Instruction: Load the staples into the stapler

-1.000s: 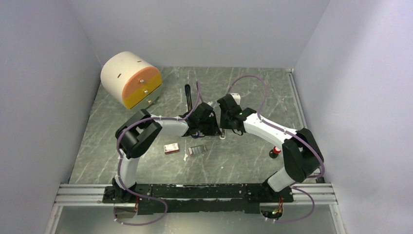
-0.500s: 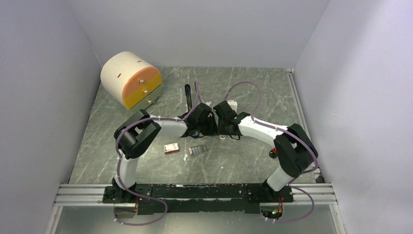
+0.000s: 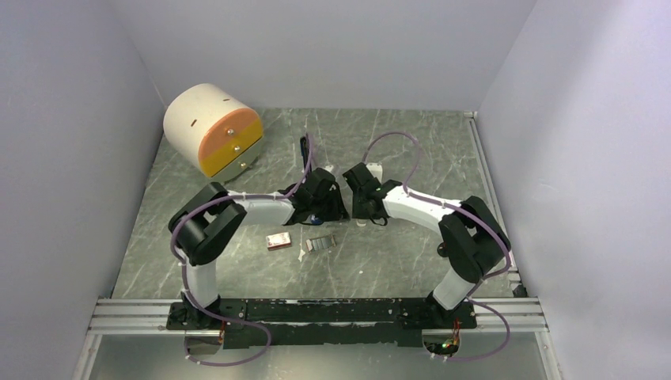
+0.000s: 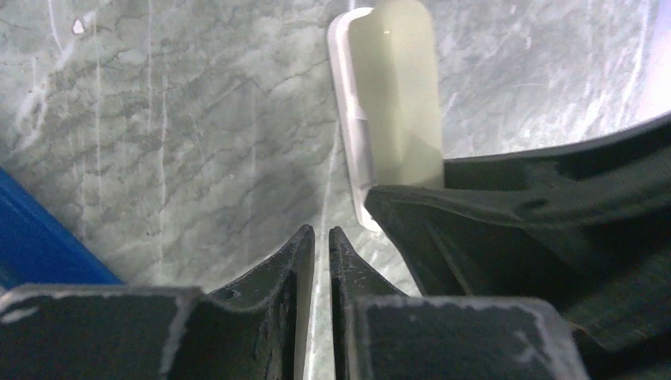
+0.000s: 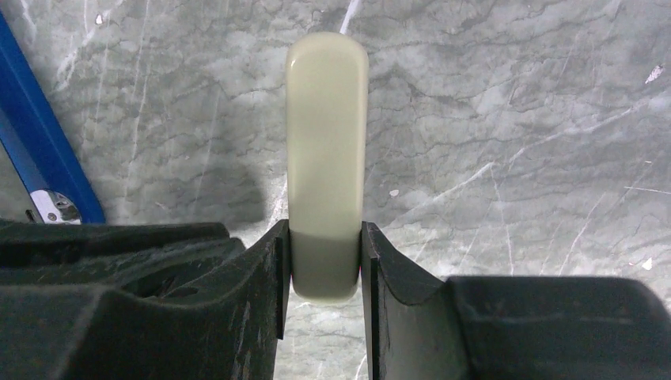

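The staples (image 3: 320,243) lie as a small silvery block on the table, beside their pink-red and white box (image 3: 278,241), nearer than both grippers. Of the blue stapler (image 5: 32,146) only an edge shows, at the left of both wrist views (image 4: 39,249). My right gripper (image 5: 324,226) is shut on the near end of a pale beige bar (image 5: 327,127), which lies flat pointing away. My left gripper (image 4: 321,231) is just left of that bar (image 4: 392,95). Its jaws are all but shut, a thin slit with nothing in it. In the top view both grippers (image 3: 328,207) (image 3: 360,207) meet at mid-table.
A white and orange drum-shaped object (image 3: 212,129) stands at the back left. A slim black piece (image 3: 304,148) lies just beyond the left wrist. Grey walls close in three sides of the marbled table (image 3: 411,261). The right gripper's black body (image 4: 554,214) fills the right of the left wrist view.
Both wrists have shifted left and the right arm's elbow has folded inward. The right gripper keeps its hold on the beige bar. The left jaws have parted by a hair.
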